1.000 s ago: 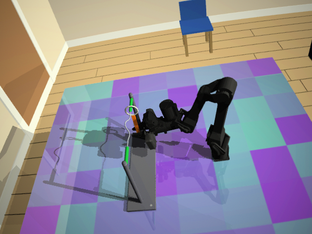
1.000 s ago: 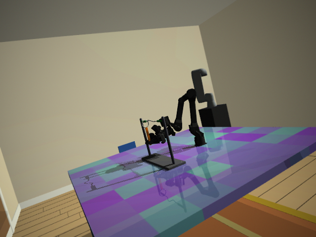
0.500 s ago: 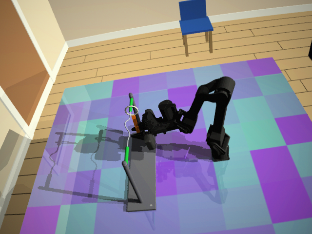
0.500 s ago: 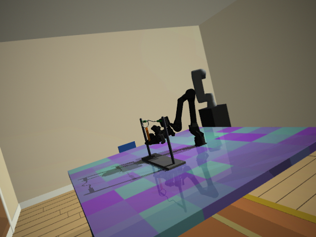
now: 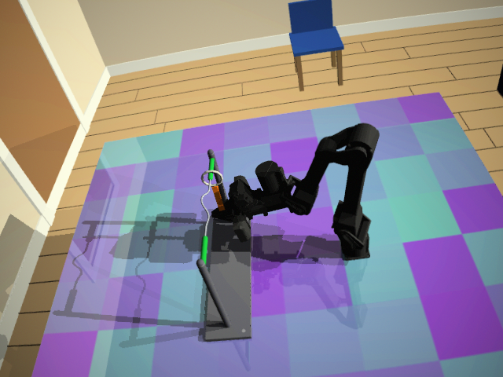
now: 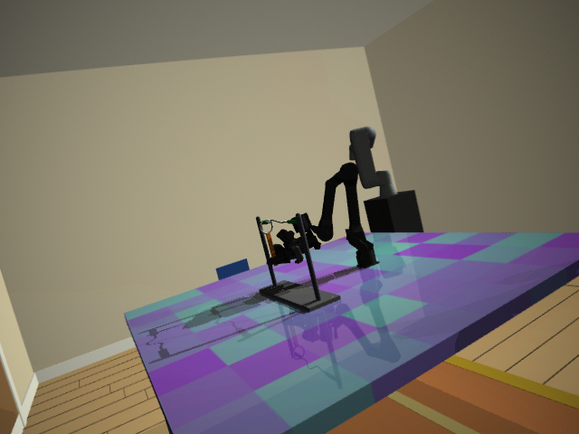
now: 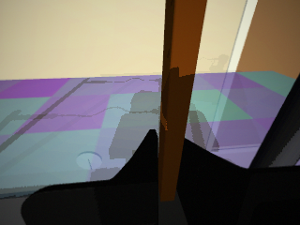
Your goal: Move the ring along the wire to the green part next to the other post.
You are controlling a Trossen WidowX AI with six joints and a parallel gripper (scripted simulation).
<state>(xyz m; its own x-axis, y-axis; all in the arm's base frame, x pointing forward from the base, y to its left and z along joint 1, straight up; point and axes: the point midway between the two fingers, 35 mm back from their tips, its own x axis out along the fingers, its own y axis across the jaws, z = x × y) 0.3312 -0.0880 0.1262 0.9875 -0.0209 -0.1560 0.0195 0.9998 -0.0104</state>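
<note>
The parallel-jaw gripper [image 5: 221, 213] [image 6: 272, 260] [image 7: 158, 134] is closed down on the lower end of the orange handle [image 5: 218, 198] [image 6: 270, 245] [image 7: 180, 61], its fingers nearly together with only the handle's narrow width between them. In the wrist view one dark fingertip stands on each side of the handle, which rises upright from between them. Above the grip, the pale ring [image 5: 202, 181] [image 6: 261, 229] is around the wire at the green part [image 5: 211, 164] next to the far post [image 5: 210, 153] [image 6: 265, 247], close to where the thin grey part [image 5: 207, 210] begins; whether the ring touches the grey cannot be told. The other green part [image 5: 204, 248], beside the near post [image 5: 214, 294] [image 6: 308, 261], is well apart from the ring. Both posts stand on a dark grey base plate [image 5: 231, 300] [image 6: 304, 297].
</note>
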